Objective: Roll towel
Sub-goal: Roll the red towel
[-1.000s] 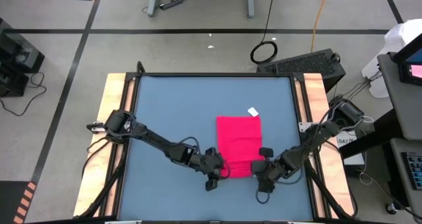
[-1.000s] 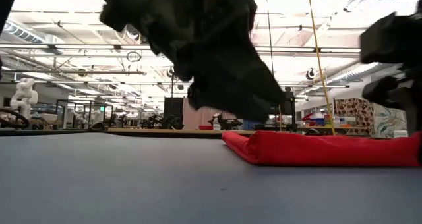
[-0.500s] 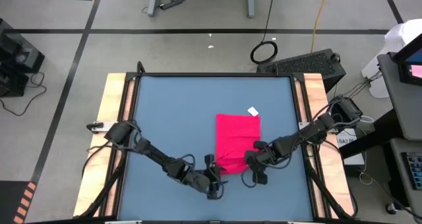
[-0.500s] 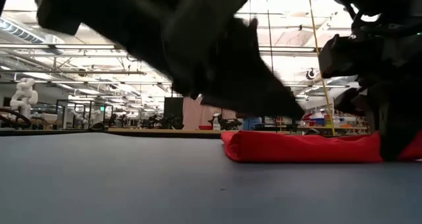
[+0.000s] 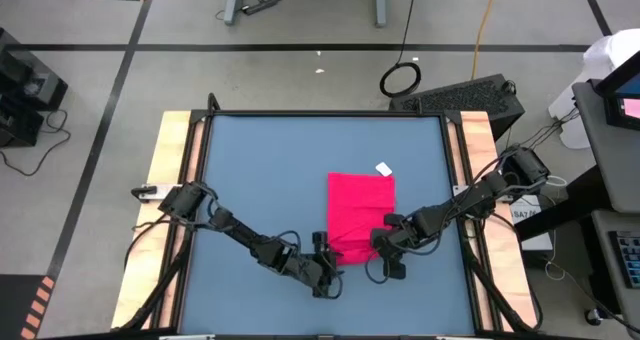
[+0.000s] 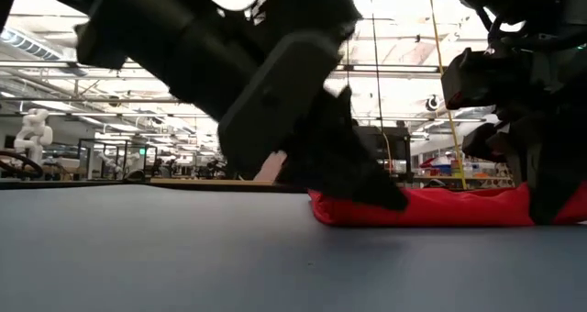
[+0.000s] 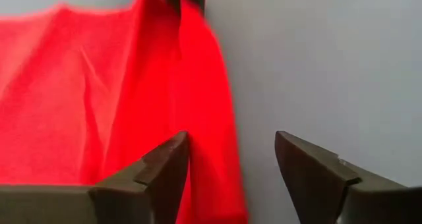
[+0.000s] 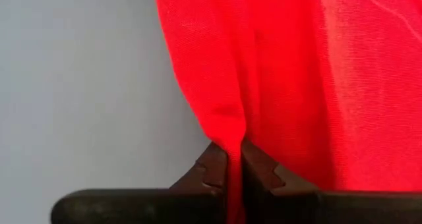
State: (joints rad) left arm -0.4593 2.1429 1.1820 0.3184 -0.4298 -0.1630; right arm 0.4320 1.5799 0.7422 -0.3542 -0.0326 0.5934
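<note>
- From above, the towel (image 5: 361,220) lies flat right of the bench (image 5: 260,170) centre; my right tool (image 5: 383,248) and left tool (image 5: 322,260) sit at its near corners.
- Low across the bench, the near hem looks bunched; I judge both corners should lift evenly.
- At my left wrist, fingers (image 7: 165,168) gape wide, one over cloth: close before rolling.
- At my right wrist, the tool pinches a towel fold; keep that grip firm.

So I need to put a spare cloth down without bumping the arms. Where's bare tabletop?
The far strip of the table beyond the towel is bare, as is the far end of the left part between the towel and the wooden side rail. The near edge is crowded: the left hand sits open at one corner, the right hand pinches the other.
</note>
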